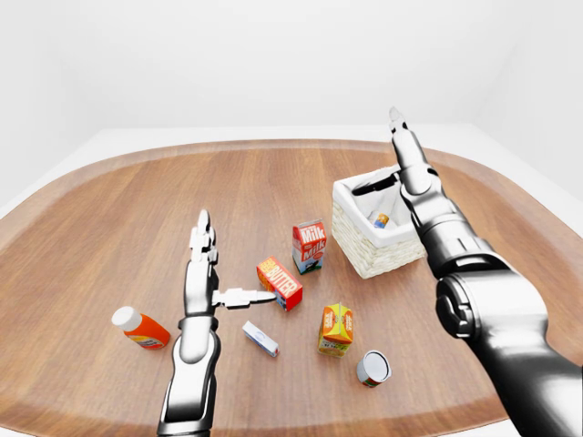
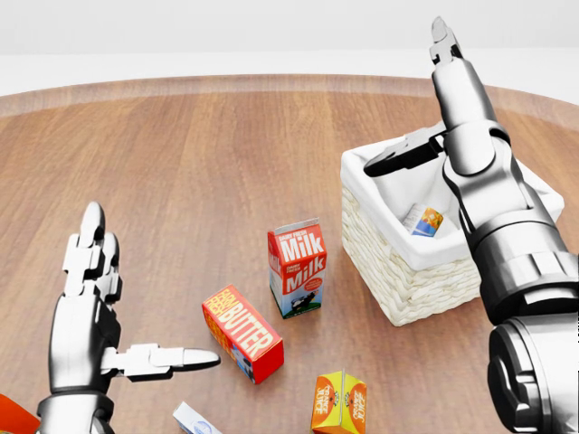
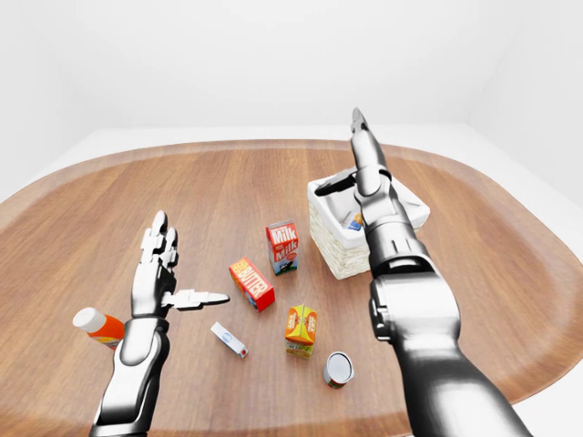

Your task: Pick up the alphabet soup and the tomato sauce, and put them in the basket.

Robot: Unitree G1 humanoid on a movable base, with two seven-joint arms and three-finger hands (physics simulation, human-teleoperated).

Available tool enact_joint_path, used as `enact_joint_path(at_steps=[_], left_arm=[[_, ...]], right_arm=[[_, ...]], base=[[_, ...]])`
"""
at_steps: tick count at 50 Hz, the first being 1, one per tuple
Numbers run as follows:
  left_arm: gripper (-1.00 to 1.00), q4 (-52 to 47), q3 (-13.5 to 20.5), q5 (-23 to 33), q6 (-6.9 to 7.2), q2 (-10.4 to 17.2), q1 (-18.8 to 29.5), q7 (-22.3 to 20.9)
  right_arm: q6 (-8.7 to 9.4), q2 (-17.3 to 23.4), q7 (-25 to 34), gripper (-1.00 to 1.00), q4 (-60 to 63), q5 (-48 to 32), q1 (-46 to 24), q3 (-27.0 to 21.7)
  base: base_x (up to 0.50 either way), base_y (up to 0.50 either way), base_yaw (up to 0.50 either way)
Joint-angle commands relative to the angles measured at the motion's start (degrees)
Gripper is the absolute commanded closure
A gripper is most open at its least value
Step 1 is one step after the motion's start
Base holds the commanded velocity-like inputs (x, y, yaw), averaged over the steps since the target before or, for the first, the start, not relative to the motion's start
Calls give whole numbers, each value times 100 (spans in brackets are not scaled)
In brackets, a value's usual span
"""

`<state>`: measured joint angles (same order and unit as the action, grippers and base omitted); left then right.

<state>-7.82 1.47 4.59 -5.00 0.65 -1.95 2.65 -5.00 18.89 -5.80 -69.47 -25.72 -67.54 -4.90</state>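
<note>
Below the open right robot hand (image 2: 425, 117), a can (image 2: 422, 220) lies in the basket (image 2: 407, 271).

Left robot hand (image 2: 90, 312): matte white, three segmented fingers, dark seams at joints; right robot hand (image 2: 457, 117): matte grey finish, black thumb segment; forearms: ribbed cylindrical silver casings, rounded dark-grey elbow housing; no cables or markings visible.

Left hand (image 2: 90, 307) open: fingers (image 2: 90, 249) straight, pointing toward the far edge of the surface, thumb out sideways to the right. Right hand (image 2: 452, 117) raised on an extended arm, open: fingers straight up, thumb jutting left.
</note>
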Motion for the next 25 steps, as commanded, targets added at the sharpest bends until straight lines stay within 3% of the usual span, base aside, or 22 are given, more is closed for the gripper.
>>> enact_joint_path(at_steps=[1,19,22,24,25], left_arm=[[-100,-53,53,-125,0,-2,-36,-42],[-100,-68,48,-113,0,-4,-46,-30],[-100,-38,50,-110,0,-4,-44,-26],[-100,-55,49,-108,0,-3,-43,-26],[-100,-44,54,-111,0,-1,-29,-25]], right_arm=[[0,-57,99,-100,408,298,181,15],[0,-157,463,-100,2848,634,1158,-62],[231,-164,579,-100,3336,654,1275,-83],[283,-166,600,-100,3407,656,1289,-87],[515,-180,684,-100,3794,691,1385,-114]], base=[[0,0,0],[0,0,0],[0,0,0],[0,0,0],[0,0,0]])
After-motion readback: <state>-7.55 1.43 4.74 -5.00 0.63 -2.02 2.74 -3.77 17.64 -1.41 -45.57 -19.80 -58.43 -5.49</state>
